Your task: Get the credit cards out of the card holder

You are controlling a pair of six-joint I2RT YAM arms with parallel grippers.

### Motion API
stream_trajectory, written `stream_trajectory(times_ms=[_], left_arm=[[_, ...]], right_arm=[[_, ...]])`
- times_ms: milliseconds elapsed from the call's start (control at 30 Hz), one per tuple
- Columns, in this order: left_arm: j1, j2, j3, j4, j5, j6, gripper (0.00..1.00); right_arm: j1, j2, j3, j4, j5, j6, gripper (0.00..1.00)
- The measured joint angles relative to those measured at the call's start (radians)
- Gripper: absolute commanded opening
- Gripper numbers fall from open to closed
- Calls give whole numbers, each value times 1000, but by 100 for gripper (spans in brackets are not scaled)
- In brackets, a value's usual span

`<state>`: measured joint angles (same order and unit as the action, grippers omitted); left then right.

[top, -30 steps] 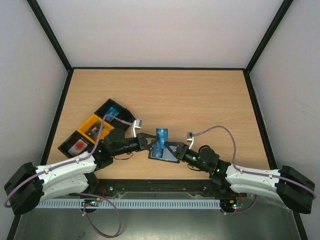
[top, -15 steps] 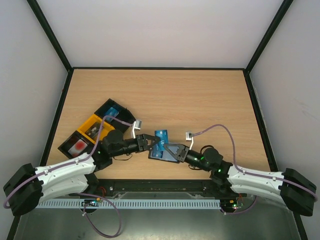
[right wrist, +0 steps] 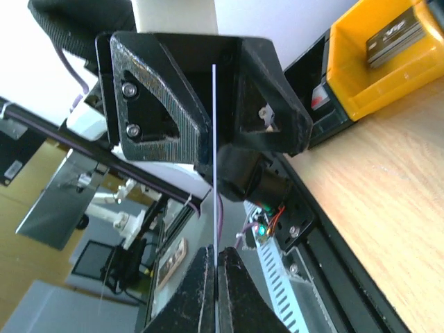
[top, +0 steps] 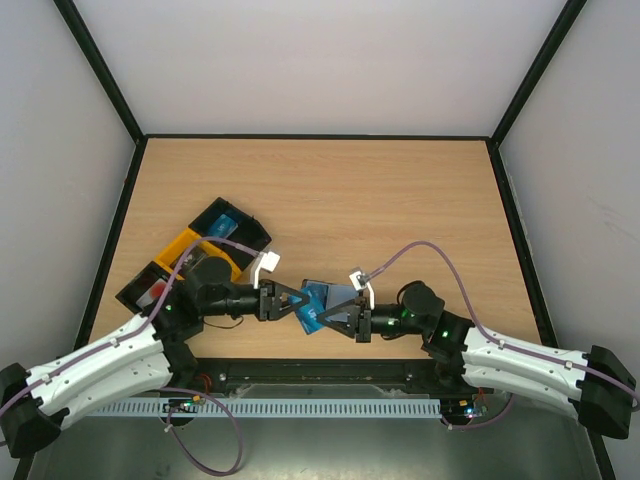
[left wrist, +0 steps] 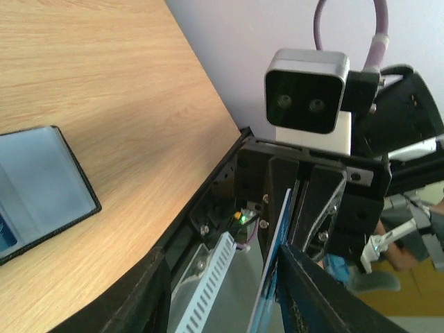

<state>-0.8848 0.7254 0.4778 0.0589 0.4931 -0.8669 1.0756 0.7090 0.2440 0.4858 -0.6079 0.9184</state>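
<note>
A blue credit card (top: 314, 308) is held roughly flat between the two grippers above the table's near edge. My right gripper (top: 330, 318) is shut on it. In the right wrist view the fingertips (right wrist: 216, 277) pinch the thin card (right wrist: 214, 139). My left gripper (top: 297, 303) faces it with its jaws open on either side of the card. In the left wrist view the card (left wrist: 277, 257) rests beside the right finger of that gripper (left wrist: 229, 298). The black card holder (left wrist: 41, 187) lies flat on the table, grey-blue panel up. In the top view the grippers partly hide it.
Black and orange trays (top: 190, 250) stand at the left by the left arm. One black tray (top: 225, 228) holds a blue card, and another tray has a red item (top: 155, 290). The yellow bin (right wrist: 374, 62) holds a dark flat piece. The table's front rail (top: 320, 370) runs just below the grippers.
The right gripper shut on the blue card and the left gripper opened, letting it go. Both grippers drew toward the near edge, and the card is now held roughly flat, off the holder.
</note>
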Motion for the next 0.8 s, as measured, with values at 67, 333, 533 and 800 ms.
stream_trajectory(times_ms=[67,333,533,800], left_arm=[[5,-26,10,-53,19,34,43],[29,-82,23,-201,114,119,24],[39,-85,35,-227,184,156,11],[49,-85,36,-221,237,170,3]], right_arm=[[0,2,6,-16,-42,-12,2],[0,13,28,-73,-127,-55,2],[0,13,31,-92,-175,-72,2],[0,28,41,-124,-183,-103,7]])
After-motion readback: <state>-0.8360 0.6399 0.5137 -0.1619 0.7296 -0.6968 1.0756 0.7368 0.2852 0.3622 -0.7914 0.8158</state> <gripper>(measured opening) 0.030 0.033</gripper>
